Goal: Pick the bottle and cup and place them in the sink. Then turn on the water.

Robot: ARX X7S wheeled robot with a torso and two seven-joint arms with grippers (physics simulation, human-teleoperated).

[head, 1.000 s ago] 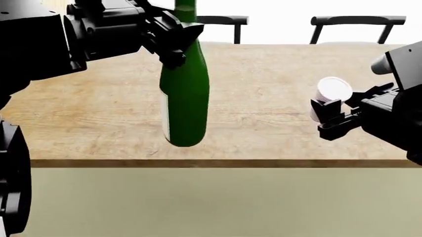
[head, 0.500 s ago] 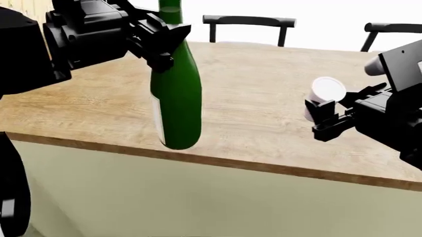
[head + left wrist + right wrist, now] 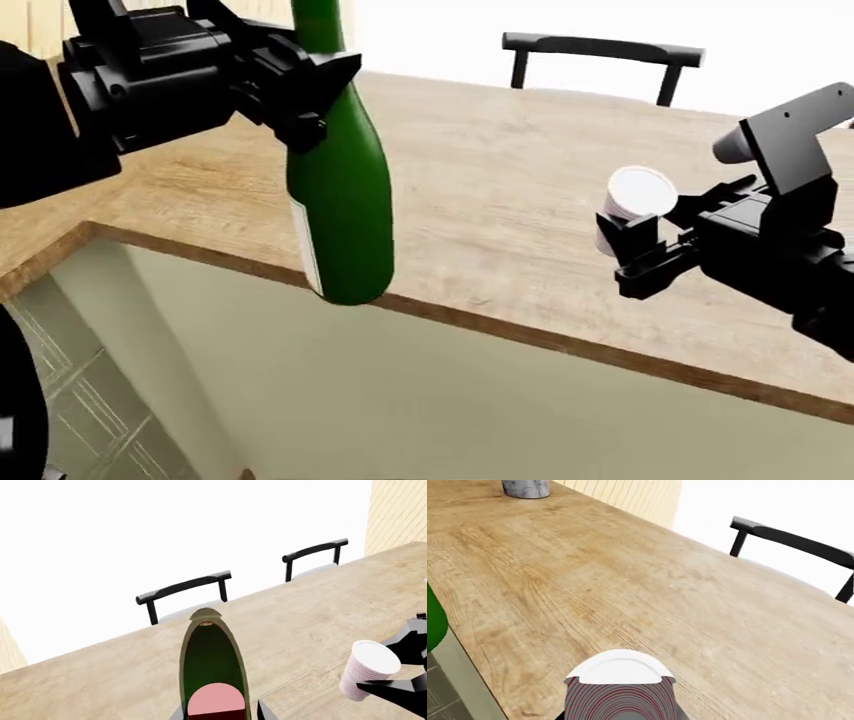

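The left gripper (image 3: 310, 95) has its jaws clamped on the shoulder of the tall glossy dark-green wine bottle (image 3: 340, 200), which hangs upright in the air at the left of the head view, its base clear of the light wooden worktop (image 3: 534, 200) and showing over the worktop's near edge; a white label runs down the bottle's left side low on the body; its neck rises out of the top of the head view; in the left wrist view the bottle (image 3: 212, 665) is seen end-on between the jaws. The right gripper (image 3: 641, 245) has its jaws closed around the small white ribbed paper-like cup (image 3: 630, 205), held lifted above the right part of the worktop and tilted, its open mouth facing up and toward the camera; in the right wrist view the cup (image 3: 619, 687) sits close to the lens with the worktop below it. A black chair (image 3: 601, 55) stands behind the far edge of the worktop; a small grey cylindrical container (image 3: 525, 487) stands on the worktop, well away from the cup.
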